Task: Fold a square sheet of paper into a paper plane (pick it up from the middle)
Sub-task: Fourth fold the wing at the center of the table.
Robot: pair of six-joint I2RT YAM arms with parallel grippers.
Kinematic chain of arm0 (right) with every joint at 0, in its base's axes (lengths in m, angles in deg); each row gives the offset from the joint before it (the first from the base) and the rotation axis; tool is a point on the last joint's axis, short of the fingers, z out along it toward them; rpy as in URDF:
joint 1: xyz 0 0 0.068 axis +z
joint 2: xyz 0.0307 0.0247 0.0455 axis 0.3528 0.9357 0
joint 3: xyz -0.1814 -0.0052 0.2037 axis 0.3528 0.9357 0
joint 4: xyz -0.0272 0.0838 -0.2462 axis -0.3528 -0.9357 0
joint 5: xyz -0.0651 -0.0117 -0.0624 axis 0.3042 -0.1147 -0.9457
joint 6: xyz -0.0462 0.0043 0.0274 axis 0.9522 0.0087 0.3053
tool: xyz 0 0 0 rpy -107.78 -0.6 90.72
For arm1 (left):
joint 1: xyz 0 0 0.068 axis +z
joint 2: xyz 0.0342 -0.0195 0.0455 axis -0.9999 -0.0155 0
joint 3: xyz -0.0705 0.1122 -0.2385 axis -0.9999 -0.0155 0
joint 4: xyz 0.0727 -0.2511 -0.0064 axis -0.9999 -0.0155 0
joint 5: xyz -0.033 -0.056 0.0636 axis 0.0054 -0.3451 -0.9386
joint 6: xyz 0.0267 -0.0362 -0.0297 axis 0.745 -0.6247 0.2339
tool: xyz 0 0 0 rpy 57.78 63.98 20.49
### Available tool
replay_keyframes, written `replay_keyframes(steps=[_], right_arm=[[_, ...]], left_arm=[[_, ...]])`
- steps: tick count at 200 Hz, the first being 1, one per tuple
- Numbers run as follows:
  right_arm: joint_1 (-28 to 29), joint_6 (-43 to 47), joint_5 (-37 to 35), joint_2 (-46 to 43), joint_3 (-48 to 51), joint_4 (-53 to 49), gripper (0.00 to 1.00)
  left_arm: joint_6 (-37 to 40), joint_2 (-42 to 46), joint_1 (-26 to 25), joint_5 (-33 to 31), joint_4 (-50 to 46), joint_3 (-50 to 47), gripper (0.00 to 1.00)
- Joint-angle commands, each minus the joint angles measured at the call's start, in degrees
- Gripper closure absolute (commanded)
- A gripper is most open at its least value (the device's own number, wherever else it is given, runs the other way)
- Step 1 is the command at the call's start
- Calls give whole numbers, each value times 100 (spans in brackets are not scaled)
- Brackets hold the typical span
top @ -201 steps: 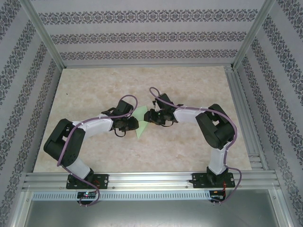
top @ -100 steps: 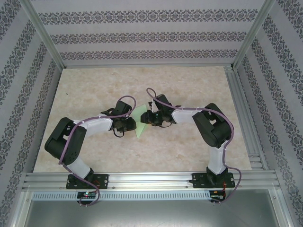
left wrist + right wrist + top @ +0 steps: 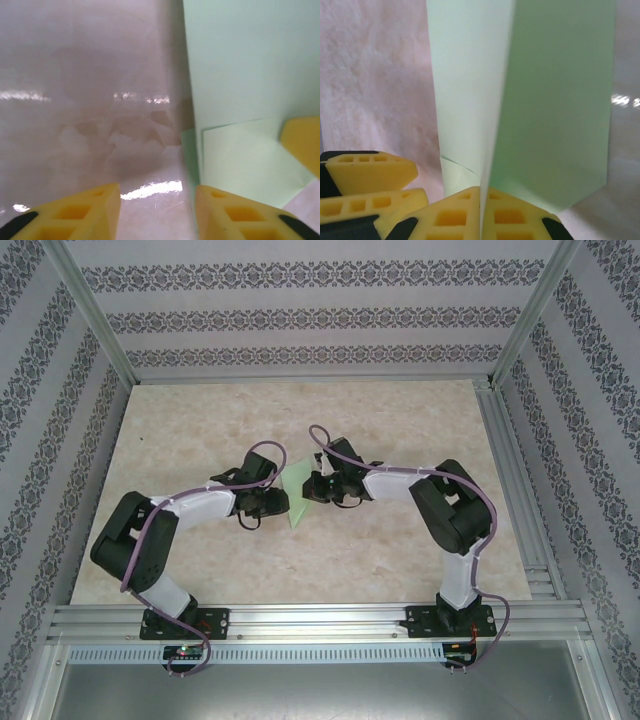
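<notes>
Top external, paper: paper (image 3: 296, 505) lies on the table (image 3: 400, 420), right between the tips of the left gripper (image 3: 280, 502) and the right gripper (image 3: 311, 490).
Top external, fingers: too small to tell the gap on either.
Left wrist, fingers: fingers (image 3: 75, 215) stand apart with a middling gap. Bare table shows between them and nothing is held.
Left wrist, paper: just outside the gap, past the right-hand finger. It runs on ahead of the tips, with a folded flap low down.
Left wrist, other: a yellow fingertip (image 3: 302, 142), likely the right gripper's, sits at the flap's far side.
Right wrist, fingers: pressed together, pinching the paper's folded edge.
Right wrist, paper: runs straight out from the fingertips in two layers. The crease leads away from the pinch.
Handling (guess): very light, thin and floppy. It keeps a crease but crumples or tears easily, and probably slides on the glossy table.
Where to hold (guess): on the fold line near mid-length with pads flat. Loose corners would just bend.
</notes>
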Motion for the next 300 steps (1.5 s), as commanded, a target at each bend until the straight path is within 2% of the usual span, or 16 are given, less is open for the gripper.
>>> replay_keyframes(steps=[1, 22, 45, 84, 111, 149, 163, 175, 195, 217, 300], right_arm=[[47, 80, -702, -731, 95, -76, 100], [44, 81, -1155, -1188, 143, -337, 100], [68, -28, -1713, -1579, 149, -660, 100], [240, -485, -2656, -1833, 169, -999, 99], [408, -1170, -3032, -1569, 220, -976, 99], [610, -2107, -3032, -904, 111, -894, 97], [598, -2234, -2930, -769, 96, -867, 92], [551, -2279, -2808, -735, 129, -796, 84], [418, -2293, -2455, -732, 252, -584, 76], [263, -2222, -2094, -776, 345, -569, 71], [-144, -1602, -1385, -1054, 683, -504, 67]], left_arm=[[235, 508, 78, -332, -206, 180, 44], [325, 865, 117, -498, -227, 209, 29], [434, 1216, 163, -565, -78, 170, 19], [664, 1554, 203, -551, 350, -18, 7], [797, 1470, 203, -364, 706, -144, 0], [931, 1298, 202, -232, 1042, -302, 0], [1030, 1228, 202, -183, 1064, -307, 0], [1142, 1151, 203, -121, 1073, -310, 0], [1403, 1004, 203, 171, 1138, -306, 2], [1604, 817, 185, 536, 1190, -244, 6], [2015, 776, -246, 379, 1891, -524, 11]])
